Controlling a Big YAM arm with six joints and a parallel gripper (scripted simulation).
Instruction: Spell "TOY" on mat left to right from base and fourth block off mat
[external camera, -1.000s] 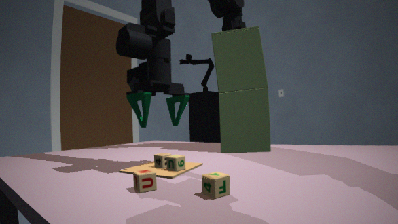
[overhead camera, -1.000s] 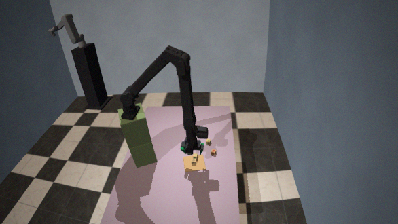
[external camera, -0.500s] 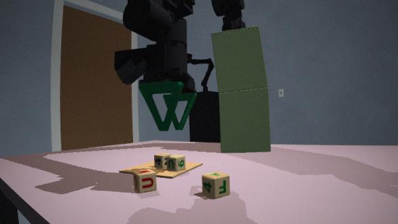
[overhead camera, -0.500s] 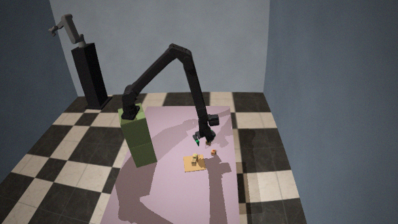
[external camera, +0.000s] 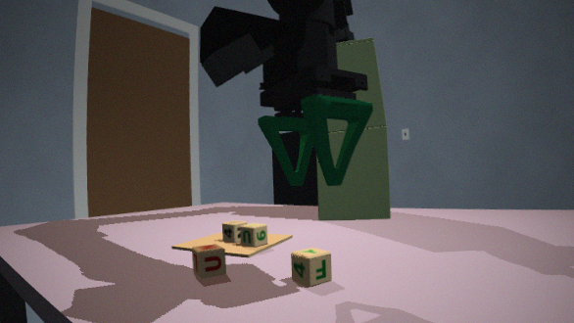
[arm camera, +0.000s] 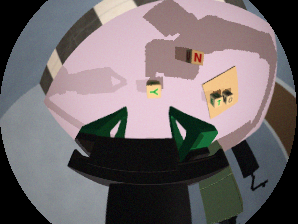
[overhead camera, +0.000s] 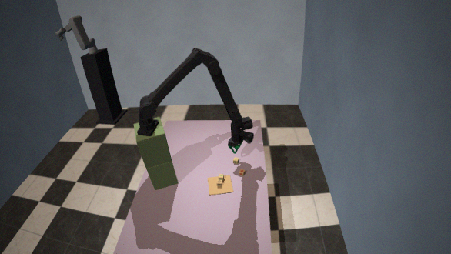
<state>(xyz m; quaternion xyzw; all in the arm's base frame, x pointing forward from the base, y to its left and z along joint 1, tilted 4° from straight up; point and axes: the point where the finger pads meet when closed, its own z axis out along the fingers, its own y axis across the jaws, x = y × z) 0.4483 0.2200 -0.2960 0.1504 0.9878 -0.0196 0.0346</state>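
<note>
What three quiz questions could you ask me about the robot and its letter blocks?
1. How many blocks lie on the orange mat?
2. True or false: the gripper is holding a block.
3. In the wrist view, which letter is on top of the green-lettered block nearest the gripper? A) Y B) N C) O

Key:
1. Two; the other two are on the table beside the mat.
2. False; it is open and empty, up above the table.
3. A
</note>
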